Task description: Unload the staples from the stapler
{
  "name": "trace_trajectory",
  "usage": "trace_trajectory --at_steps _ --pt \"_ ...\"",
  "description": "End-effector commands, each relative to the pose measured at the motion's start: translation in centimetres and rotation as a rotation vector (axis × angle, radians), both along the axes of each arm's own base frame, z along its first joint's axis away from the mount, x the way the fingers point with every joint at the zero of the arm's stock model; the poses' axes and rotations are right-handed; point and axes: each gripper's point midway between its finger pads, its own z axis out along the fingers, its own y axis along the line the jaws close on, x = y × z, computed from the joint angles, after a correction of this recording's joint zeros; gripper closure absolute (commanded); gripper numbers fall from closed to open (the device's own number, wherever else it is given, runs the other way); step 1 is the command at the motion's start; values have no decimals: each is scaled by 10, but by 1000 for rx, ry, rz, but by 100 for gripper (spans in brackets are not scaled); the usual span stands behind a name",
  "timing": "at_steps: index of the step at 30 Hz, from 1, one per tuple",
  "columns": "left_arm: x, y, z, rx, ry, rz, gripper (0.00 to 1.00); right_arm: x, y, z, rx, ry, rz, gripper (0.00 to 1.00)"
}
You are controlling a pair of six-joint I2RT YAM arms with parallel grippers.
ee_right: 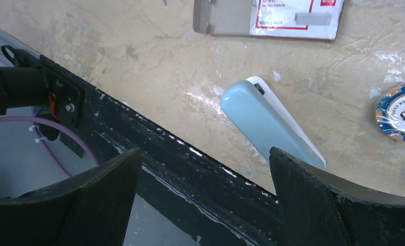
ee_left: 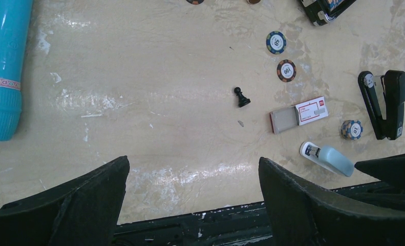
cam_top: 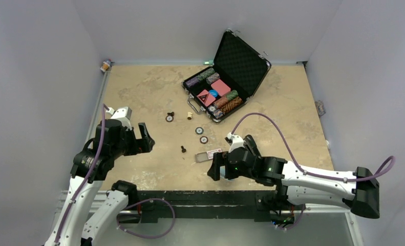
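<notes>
From my console the table [cam_top: 139, 92] fills the top view, with the open chip case [cam_top: 241, 59] at its far side; a blue cylinder [ee_left: 3, 61] lies well off to the left. My left gripper [ee_left: 192, 169] hangs over bare table, jaws wide apart and holding nothing; my right gripper [ee_right: 205, 159] hovers at the near table edge, jaws likewise spread and empty.

Two staplers lie on the right: a black stapler [ee_left: 384, 105], which looks hinged open, and a smaller pale-blue stapler [ee_right: 272, 120] just beside the edge, right ahead of the right fingers. The red-and-white staple box [ee_left: 298, 114] lies near it, half slid open; a poker chip [ee_left: 352, 129] sits between the two staplers; a black pawn [ee_left: 241, 97] sits further left. The staples I cannot see; I judge they are inside a stapler; a grey fleck [ee_left: 240, 123] by the pawn is too small to name.

My worries: the pale-blue shell is smooth and rounded, so a skewed pinch could squirt it off the edge; descending carelessly could shove the box or chip; any strip tipped out this near the edge could drop off the table.
</notes>
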Motion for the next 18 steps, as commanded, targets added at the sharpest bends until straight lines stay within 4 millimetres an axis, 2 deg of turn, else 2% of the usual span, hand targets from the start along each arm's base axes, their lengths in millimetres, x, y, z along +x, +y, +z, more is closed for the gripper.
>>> trace_trajectory --at_steps 1,11,13,18 --pt "6 1 14 3 -48 -6 0 5 3 -3 26 -8 -79 1" --pt "6 0 13 2 -42 -10 0 8 -16 9 70 -43 -153 1" --pt "7 0 13 2 -42 -9 0 7 -17 5 55 -35 -148 1" --pt "6 0 13 1 -42 -10 0 4 -15 -22 -27 4 -136 1"
